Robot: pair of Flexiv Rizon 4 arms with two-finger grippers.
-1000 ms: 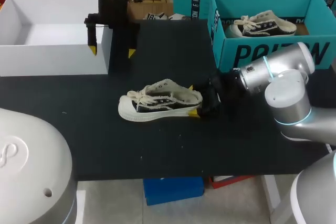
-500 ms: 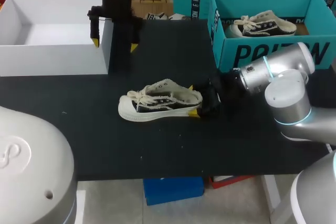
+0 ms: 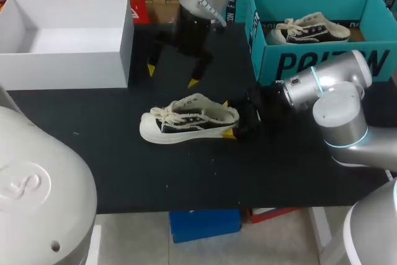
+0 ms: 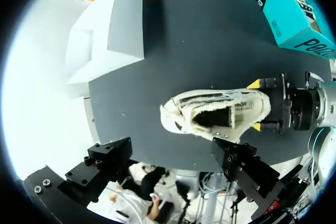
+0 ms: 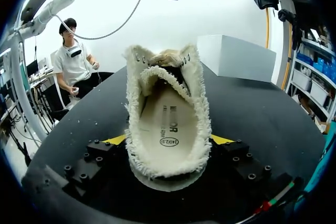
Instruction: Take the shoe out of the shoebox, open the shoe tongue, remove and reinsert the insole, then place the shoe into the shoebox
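Note:
A black low sneaker with a cream sole, laces and frayed edge (image 3: pixel 186 121) lies on its sole mid-table, toe toward the left. My right gripper (image 3: pixel 227 118) is shut on its heel, one yellow tip on each side. In the right wrist view the shoe (image 5: pixel 167 114) runs straight out from between the fingers of the right gripper (image 5: pixel 168 141), and its pale insole (image 5: pixel 167 129) lies inside. My left gripper (image 3: pixel 171 76) hangs open just behind and above the shoe, not touching it. From the left wrist the shoe (image 4: pixel 210 115) shows ahead of the open left gripper (image 4: pixel 170 156).
The teal shoebox (image 3: pixel 310 63) stands at the back right with a second sneaker (image 3: pixel 310 28) inside. A large white box (image 3: pixel 68 69) stands at the back left. The black table surface (image 3: pixel 186 178) in front of the shoe is bare.
My left arm has swung right from beside the white box to above the shoe, with its fingers still apart. The right gripper and the shoe have stayed still.

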